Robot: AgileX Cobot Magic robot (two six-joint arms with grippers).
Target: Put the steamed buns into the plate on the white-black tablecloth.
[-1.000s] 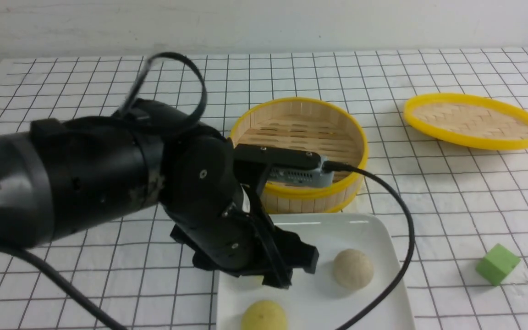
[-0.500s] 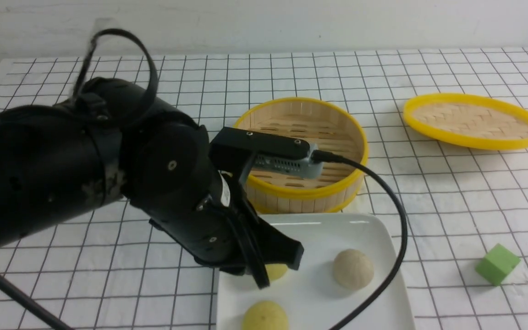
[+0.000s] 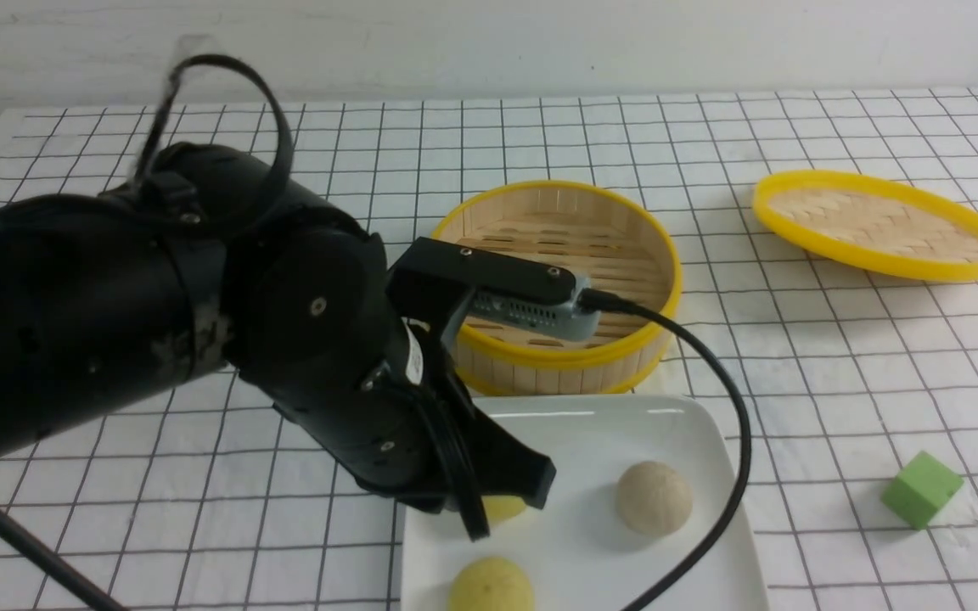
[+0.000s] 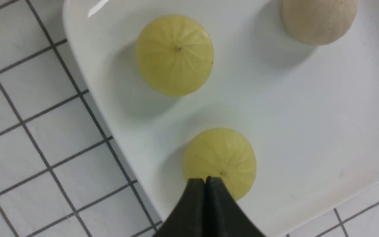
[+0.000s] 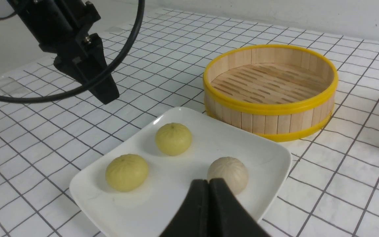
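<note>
All three steamed buns sit in the plate point(image 3: 599, 441), which lies on the white-black tablecloth point(image 3: 795, 339) just in front of the steamer basket point(image 3: 553, 255).

The front view gives you only part of that. The beige-grey bun point(image 3: 654, 497) shows whole and the near yellow bun point(image 3: 490, 585) is cut by the frame edge. The second yellow bun point(image 3: 508, 507) peeps out as a sliver behind your left gripper point(image 4: 205, 184), whose body blocks the plate's left side. From there you cannot tell how its jaws stand.

The left wrist view settles it. The two black fingers are pressed together with nothing between them, and the yellow bun beneath them lies free on the plate, apart from the other two.

The right wrist view gives you what neither of those does: all three buns whole and spaced out on the plate, none touching another. It also shows the left gripper from the side, raised off the cloth and clear of every bun.

That same view shows your right gripper point(image 5: 209, 186) with its fingers closed against each other and empty, in line with the beige-grey bun. You cannot tell how high above the plate it hangs. The front view does not take this gripper in.

Only the front view shows you the whole woven lid point(image 3: 879, 225) far to the right and the green cube point(image 3: 922, 490) on the cloth right of the plate.
</note>
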